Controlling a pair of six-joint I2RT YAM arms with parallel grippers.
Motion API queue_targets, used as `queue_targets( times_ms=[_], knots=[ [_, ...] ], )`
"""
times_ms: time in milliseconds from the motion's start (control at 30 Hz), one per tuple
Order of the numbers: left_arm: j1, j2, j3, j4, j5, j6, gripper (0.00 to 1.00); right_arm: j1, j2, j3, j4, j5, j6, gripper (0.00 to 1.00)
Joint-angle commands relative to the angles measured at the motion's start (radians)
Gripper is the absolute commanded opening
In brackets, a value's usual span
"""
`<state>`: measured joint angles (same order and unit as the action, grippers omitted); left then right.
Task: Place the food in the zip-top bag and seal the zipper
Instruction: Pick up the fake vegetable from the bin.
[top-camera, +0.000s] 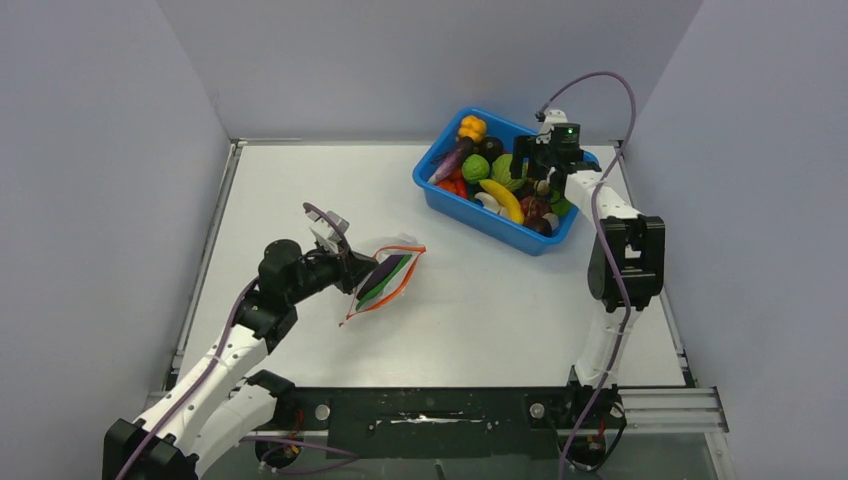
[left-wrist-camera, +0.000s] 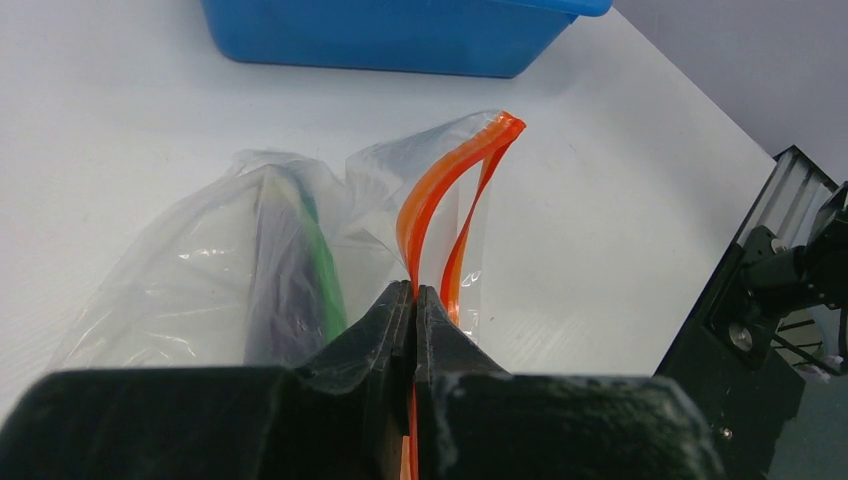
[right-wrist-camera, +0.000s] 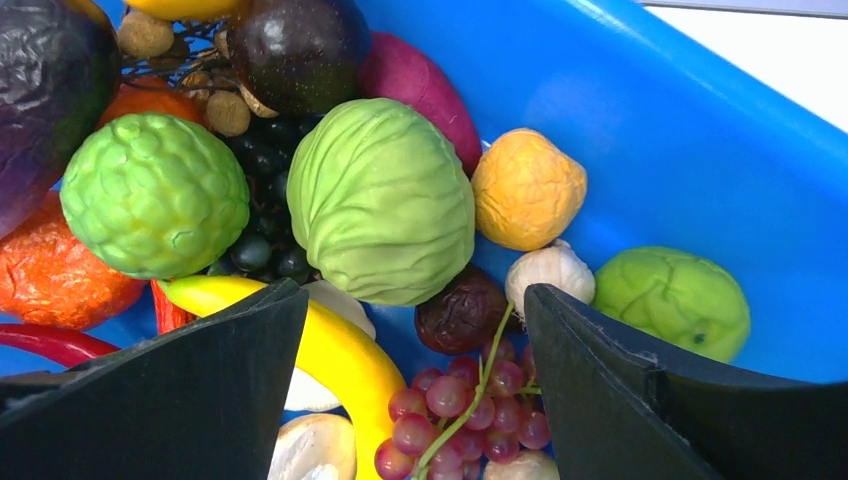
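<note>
The clear zip-top bag (top-camera: 383, 281) is held up over the table left of centre, with a dark purple and a green food piece (left-wrist-camera: 300, 270) inside. My left gripper (top-camera: 352, 272) is shut on the bag's red-orange zipper (left-wrist-camera: 440, 200), whose two strips stand apart at the mouth. My right gripper (right-wrist-camera: 415, 400) is open above the blue bin (top-camera: 470, 205), its fingers straddling a bunch of red grapes (right-wrist-camera: 455, 410) and a yellow banana (right-wrist-camera: 340, 350). A green cabbage (right-wrist-camera: 380, 200), a bumpy green fruit (right-wrist-camera: 155, 195) and other toy food fill the bin.
The blue bin (left-wrist-camera: 400, 35) stands at the back right of the table, near the wall. White walls close the table on left, back and right. The black base rail (top-camera: 430, 410) runs along the near edge.
</note>
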<state>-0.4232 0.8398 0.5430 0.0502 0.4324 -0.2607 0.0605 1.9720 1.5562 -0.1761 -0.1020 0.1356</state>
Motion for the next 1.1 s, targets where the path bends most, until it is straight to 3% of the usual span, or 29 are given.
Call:
queue_targets(
  times_ms=[0, 167, 367, 1067],
  knots=[
    [0.006, -0.026, 0.000, 0.065, 0.029, 0.015, 0.00, 0.001, 0.020, 0.059, 0.076, -0.070, -0.033, 0.82],
    [0.006, -0.031, 0.000, 0.051, 0.029, 0.020, 0.00, 0.002, 0.043, 0.040, 0.139, -0.138, -0.058, 0.85],
    [0.006, -0.044, -0.003, 0.045, 0.019, 0.021, 0.00, 0.009, 0.092, 0.059, 0.147, -0.096, -0.076, 0.87],
    [0.006, -0.058, -0.005, 0.035, 0.006, 0.028, 0.00, 0.015, 0.199, 0.132, 0.161, -0.160, -0.131, 0.80]
  ],
)
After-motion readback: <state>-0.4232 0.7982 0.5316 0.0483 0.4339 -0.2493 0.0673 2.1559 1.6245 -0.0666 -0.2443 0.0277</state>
